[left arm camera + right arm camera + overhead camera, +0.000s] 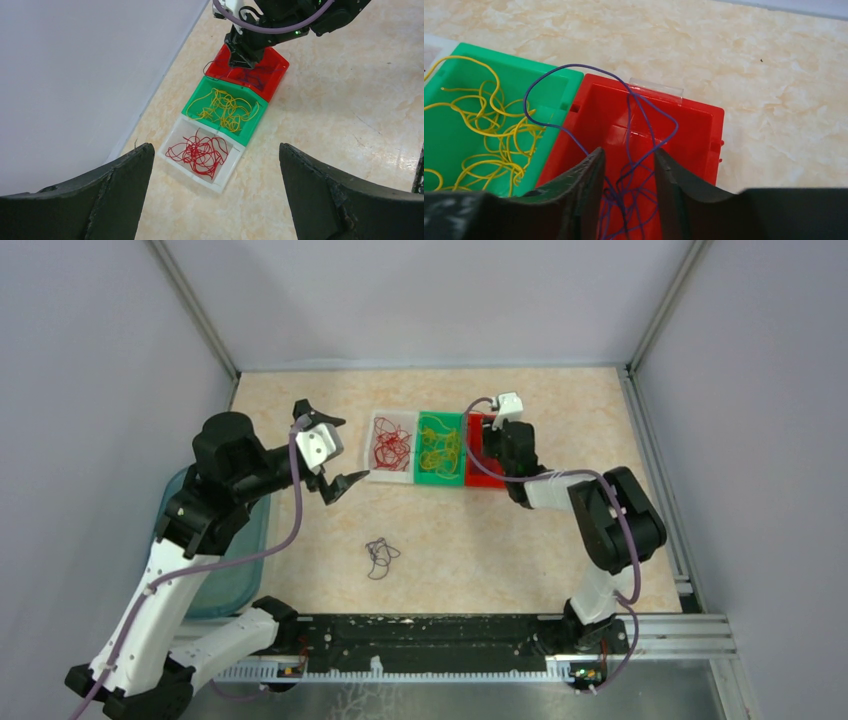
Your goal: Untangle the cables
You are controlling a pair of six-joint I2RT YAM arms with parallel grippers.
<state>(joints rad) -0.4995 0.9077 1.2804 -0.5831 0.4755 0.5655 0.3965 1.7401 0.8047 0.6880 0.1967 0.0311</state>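
Three bins stand in a row. The white bin [226,176] holds red cables [200,152] [390,445]. In the green bin [194,101] lie yellow cables [227,107] [440,448] [489,130]. The red bin [694,130] [274,75] holds purple cables [624,197], one loop arching over the green bin's rim. My right gripper [628,151] [485,448] hangs in the red bin, jaws apart, purple strands loose between them. A small dark tangle of cable [380,557] lies on the table. My left gripper [215,147] [343,450] is wide open, raised left of the white bin, holding nothing.
A teal tub [235,580] sits at the table's left edge beside the left arm. A black rail [430,640] runs along the near edge. Grey walls close in the left, back and right sides.
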